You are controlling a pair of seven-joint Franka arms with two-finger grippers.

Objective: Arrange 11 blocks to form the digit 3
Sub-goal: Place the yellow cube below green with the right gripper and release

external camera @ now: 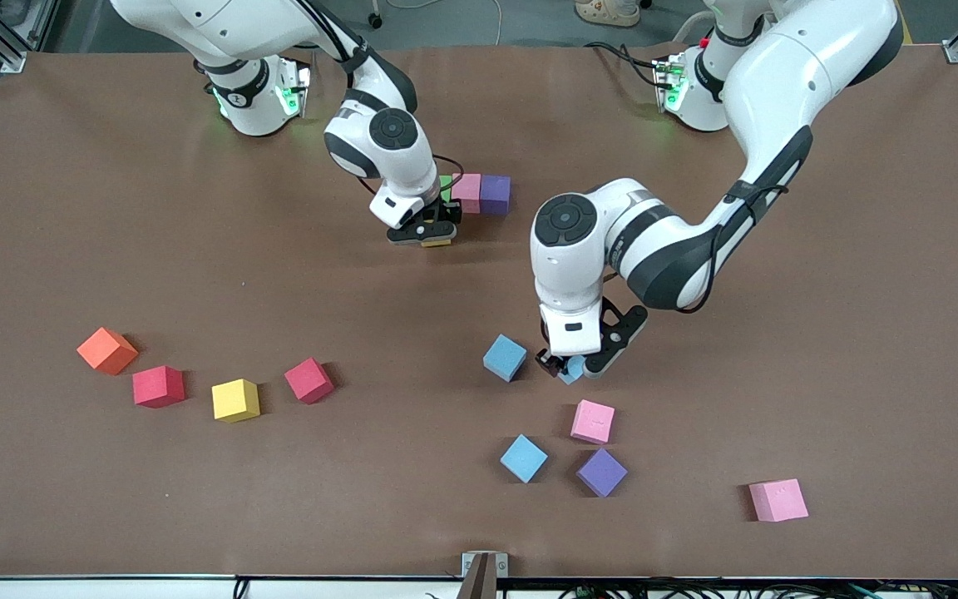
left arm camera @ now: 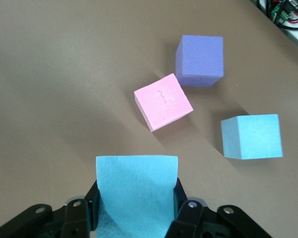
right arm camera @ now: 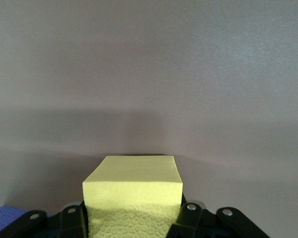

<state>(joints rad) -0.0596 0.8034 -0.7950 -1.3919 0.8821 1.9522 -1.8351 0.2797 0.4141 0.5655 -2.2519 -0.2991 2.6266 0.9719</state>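
Left arm folds at elbow, wrist vertical; left gripper (external camera: 569, 367) clamps a light blue block (left arm camera: 137, 191) mid-table (external camera: 71, 208). Right arm bends down; right gripper (external camera: 427, 235) grips a yellow block (right arm camera: 133, 191) beside the green-pink-purple row (external camera: 479, 192) toward the base edge.

Matt, foam-like blocks, pitted grain on the yellow block (right arm camera: 132, 191); smooth matt brown table (external camera: 113, 208); glossy white plastic arm shells (external camera: 787, 91).
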